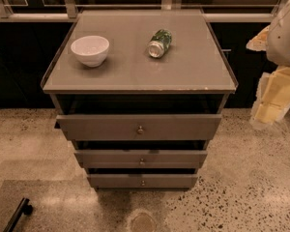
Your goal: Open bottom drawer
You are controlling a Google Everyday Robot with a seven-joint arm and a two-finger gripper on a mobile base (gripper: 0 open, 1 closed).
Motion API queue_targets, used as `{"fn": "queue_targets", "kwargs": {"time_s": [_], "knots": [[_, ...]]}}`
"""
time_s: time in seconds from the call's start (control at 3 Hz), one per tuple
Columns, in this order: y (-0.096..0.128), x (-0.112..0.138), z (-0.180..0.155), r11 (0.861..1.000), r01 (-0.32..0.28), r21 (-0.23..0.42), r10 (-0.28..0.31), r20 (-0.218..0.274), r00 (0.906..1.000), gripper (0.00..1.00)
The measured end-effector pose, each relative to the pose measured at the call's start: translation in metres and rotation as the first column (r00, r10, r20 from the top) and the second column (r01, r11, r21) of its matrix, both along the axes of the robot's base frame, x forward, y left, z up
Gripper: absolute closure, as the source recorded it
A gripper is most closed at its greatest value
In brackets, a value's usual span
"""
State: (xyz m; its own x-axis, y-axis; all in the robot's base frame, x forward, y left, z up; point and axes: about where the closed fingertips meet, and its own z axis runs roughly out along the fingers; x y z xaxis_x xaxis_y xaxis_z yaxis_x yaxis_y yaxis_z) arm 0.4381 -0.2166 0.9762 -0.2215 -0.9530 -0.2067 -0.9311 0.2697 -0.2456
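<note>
The bottom drawer (142, 180) is the lowest, slimmest grey-brown front of the cabinet (140, 76), with a small round metal knob (143, 182) at its middle. A thin dark gap shows above its front. My gripper (269, 108), pale yellow under the white arm (285, 33), hangs at the right edge of the view. It is to the right of the cabinet, higher than the top drawer, well above and right of the bottom drawer's knob, and touches nothing.
A middle drawer (141, 158) and a wider top drawer (139, 127) sit above. A white bowl (90, 50) and a green can (160, 43) on its side lie on the cabinet top. Speckled floor surrounds it; a black bar (17, 214) lies at the lower left.
</note>
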Motion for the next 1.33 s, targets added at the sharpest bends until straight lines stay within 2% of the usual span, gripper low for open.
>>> {"fn": "queue_targets", "kwargs": {"time_s": [0.33,0.67,1.0,1.33], "knots": [[0.0,0.0,0.0,1.0,0.0,0.0,0.0,0.0,1.0,0.0],[0.011,0.016,-0.023,0.998,-0.026,0.051,0.024,0.023,0.9994,0.0],[0.027,0.032,-0.089,0.984,-0.053,0.17,0.052,0.009,0.9986,0.0],[0.04,0.04,-0.183,0.966,-0.013,0.258,0.026,-0.05,0.9984,0.0]]}}
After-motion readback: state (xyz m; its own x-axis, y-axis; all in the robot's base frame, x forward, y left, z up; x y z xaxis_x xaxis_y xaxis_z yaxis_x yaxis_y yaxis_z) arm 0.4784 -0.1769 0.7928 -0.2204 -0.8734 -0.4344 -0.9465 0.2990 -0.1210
